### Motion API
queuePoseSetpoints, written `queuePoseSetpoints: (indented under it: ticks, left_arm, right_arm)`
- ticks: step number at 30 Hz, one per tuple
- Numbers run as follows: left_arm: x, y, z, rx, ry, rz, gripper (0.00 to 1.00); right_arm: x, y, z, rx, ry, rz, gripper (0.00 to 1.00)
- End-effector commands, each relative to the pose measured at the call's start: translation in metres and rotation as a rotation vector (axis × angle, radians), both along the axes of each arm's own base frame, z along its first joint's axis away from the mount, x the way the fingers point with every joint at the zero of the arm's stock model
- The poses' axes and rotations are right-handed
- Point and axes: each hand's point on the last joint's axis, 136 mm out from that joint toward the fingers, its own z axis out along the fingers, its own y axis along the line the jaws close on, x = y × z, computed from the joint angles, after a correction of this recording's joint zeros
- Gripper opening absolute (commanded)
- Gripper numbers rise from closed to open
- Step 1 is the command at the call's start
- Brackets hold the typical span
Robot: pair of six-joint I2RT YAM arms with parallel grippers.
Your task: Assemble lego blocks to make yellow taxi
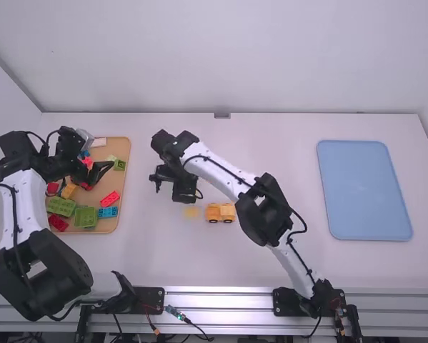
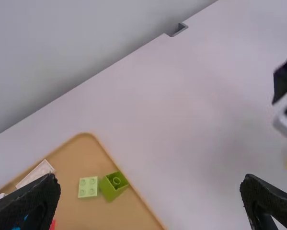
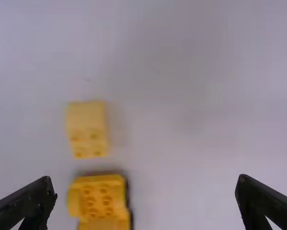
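Two pincers, both spread: left pincer (image 1: 99, 153), well left of the yellow vehicle (image 1: 220, 213); right pincer (image 1: 176, 187), beyond and leftward. One yellow block (image 1: 191, 212) lies just left of the vehicle.

Right arm (image 1: 217, 168) across the table (image 1: 271, 143), open lane beside blue tray (image 1: 364, 189)

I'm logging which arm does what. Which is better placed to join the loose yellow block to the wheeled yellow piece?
The right, I'd say: the right gripper hangs open near both the loose yellow block and the wheeled yellow piece. The left gripper is over the tray, farther away.
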Motion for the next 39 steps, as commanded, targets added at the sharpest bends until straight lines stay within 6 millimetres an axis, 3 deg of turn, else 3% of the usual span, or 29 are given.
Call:
queuePoseSetpoints:
  ticks: [1,10,14,19,25,29,35,39]
  left_arm:
    - [-0.001,-0.010,0.002,-0.025,-0.015,-0.033,0.99]
    - [-0.002,-0.019,0.007,-0.059,-0.057,-0.083,0.99]
    - [-0.004,-0.021,0.002,-0.046,-0.063,-0.100,0.99]
    - [-0.003,-0.021,0.003,-0.044,-0.073,-0.104,0.99]
    - [-0.004,-0.028,0.001,-0.057,-0.056,-0.118,0.99]
    - [-0.005,-0.049,-0.007,-0.074,-0.043,-0.179,0.99]
    - [-0.020,-0.118,-0.024,-0.068,-0.129,-0.462,0.99]
    - [-0.034,-0.153,-0.045,-0.100,-0.069,-0.554,0.99]
  right_arm:
    - [0.021,-0.012,0.032,0.026,-0.088,-0.122,0.99]
    - [0.047,-0.042,0.073,0.077,-0.165,-0.243,0.99]
    - [0.068,-0.064,0.083,0.037,-0.322,-0.394,0.99]
    - [0.057,-0.068,0.072,0.070,-0.340,-0.370,0.99]
    - [0.025,-0.073,0.060,0.232,-0.302,-0.271,0.99]
    - [0.003,-0.083,0.061,0.350,-0.266,-0.213,0.99]
    - [-0.023,-0.104,0.053,0.548,-0.184,-0.137,0.99]
    - [-0.037,-0.116,0.044,0.653,-0.124,-0.083,0.99]
